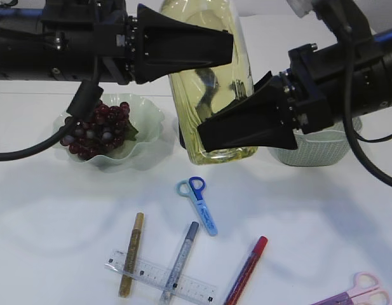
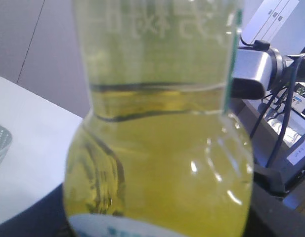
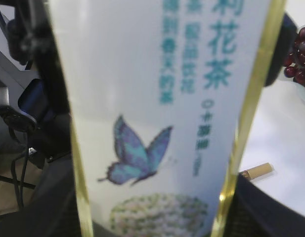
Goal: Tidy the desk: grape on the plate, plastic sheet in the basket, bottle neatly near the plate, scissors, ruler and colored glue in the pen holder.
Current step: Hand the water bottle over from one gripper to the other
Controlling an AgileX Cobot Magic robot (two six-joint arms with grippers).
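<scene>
Now we have both of our black grippers on the big clear plastic bottle of yellow tea (image 1: 211, 82). Our left gripper (image 1: 211, 47) squeezes it up high, and our right gripper (image 1: 230, 124) squeezes it low down. The bottle is held up off the table by both of them. Beside our left gripper sits the wavy pale green plate (image 1: 148, 124) with the dark red grapes (image 1: 97, 130). We think we should keep it straight, set it down softly next to the plate, then let go slowly.
</scene>
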